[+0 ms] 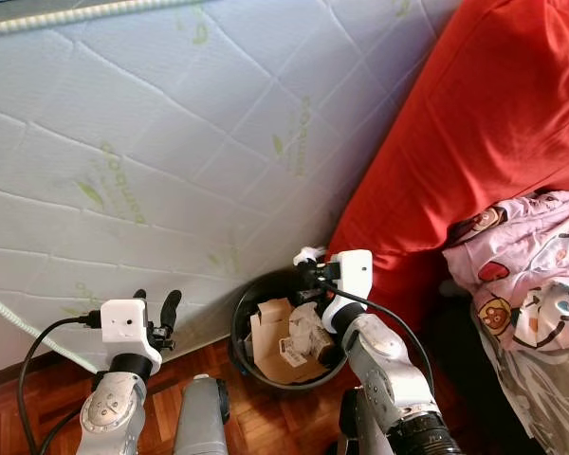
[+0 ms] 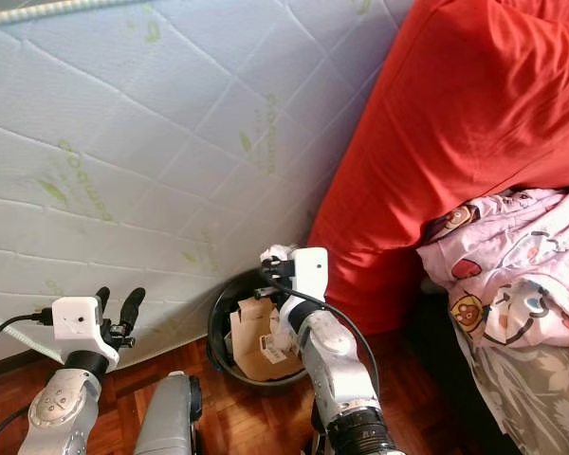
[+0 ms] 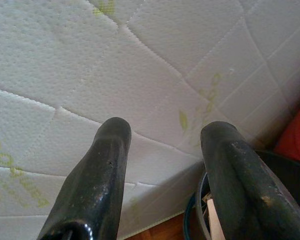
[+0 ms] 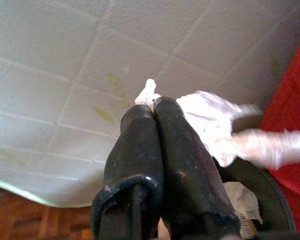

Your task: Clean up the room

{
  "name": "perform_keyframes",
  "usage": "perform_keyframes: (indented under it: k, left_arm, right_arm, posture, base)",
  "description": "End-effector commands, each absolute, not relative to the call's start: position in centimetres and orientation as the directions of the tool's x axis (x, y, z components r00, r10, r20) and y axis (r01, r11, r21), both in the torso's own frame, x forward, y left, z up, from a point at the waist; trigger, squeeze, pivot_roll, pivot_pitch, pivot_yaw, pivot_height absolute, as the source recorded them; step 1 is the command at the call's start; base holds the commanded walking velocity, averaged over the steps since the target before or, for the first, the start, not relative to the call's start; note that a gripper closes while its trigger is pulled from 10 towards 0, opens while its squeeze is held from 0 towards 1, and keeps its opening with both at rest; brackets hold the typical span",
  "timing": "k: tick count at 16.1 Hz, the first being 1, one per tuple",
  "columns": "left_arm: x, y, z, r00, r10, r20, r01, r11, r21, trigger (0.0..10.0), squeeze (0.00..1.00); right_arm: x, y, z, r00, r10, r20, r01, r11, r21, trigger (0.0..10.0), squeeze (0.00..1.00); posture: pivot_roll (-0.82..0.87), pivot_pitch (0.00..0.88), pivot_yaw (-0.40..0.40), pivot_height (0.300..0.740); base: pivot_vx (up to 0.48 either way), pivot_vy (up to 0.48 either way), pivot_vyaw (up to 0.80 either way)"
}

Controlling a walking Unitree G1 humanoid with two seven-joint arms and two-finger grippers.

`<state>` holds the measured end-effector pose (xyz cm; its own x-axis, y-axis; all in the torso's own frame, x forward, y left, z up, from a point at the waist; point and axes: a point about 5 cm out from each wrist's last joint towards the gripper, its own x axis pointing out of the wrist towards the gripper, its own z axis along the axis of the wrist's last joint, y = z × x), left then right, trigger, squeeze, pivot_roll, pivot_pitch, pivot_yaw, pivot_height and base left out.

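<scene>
From the head camera I see the right gripper (image 1: 306,258) just right of centre in the lower half of the frame, held over the far rim of the black bin (image 1: 239,327), with its two fingers pressed together on a crumpled white tissue (image 4: 217,127). In the right wrist view that tissue is a thin, wrinkled white wad: a small tuft pokes out past the fingertips (image 4: 155,107), and the larger part hangs off to one side, ending in a blurred, paler tail in front of the red cover (image 1: 484,123). The bin sits on the wooden floor (image 1: 47,389) at lower centre, against the foot of the quilted white mattress (image 1: 171,133) that stands across the upper left, and it already contains a torn brown cardboard piece (image 1: 270,332) and some crumpled labelled paper (image 1: 308,332). My left gripper (image 1: 156,305) hovers at lower left in front of the mattress, fingers spread apart and holding nothing; its wrist view shows the mattress between them and the bin's edge at the lower right corner. At the right edge, a pink cartoon-print cloth (image 1: 526,265) lies against the red cover.
</scene>
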<state>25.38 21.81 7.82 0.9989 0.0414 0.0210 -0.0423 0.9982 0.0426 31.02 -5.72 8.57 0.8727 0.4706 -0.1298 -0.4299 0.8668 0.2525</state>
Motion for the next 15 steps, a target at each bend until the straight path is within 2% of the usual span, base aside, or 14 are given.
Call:
perform_keyframes:
  k: [1, 5, 15]
  left_arm:
    - [25.2, 21.6, 7.8, 0.999, 0.030, 0.013, -0.031, 0.999, 0.042, 10.0, 0.00]
    - [25.0, 21.7, 7.8, 0.999, 0.036, 0.011, -0.036, 0.998, 0.042, 10.0, 0.00]
    - [25.0, 21.8, 7.9, 0.999, 0.038, 0.013, -0.039, 0.998, 0.049, 10.0, 0.00]
  right_arm:
    - [30.7, -5.2, 8.6, 0.860, 0.495, -0.126, -0.460, 0.858, 0.228, 10.0, 0.00]
    - [30.7, -5.0, 8.6, 0.851, 0.508, -0.133, -0.471, 0.850, 0.236, 10.0, 0.00]
    - [30.7, -4.1, 8.7, 0.825, 0.548, -0.138, -0.512, 0.828, 0.228, 10.0, 0.00]
  posture:
    - [0.13, 0.163, -0.038, 0.585]
    - [0.13, 0.169, -0.040, 0.585]
    - [0.15, 0.188, -0.047, 0.585]
  base:
    - [0.000, 0.000, 0.00]
    - [0.000, 0.000, 0.00]
    - [0.287, 0.000, 0.00]
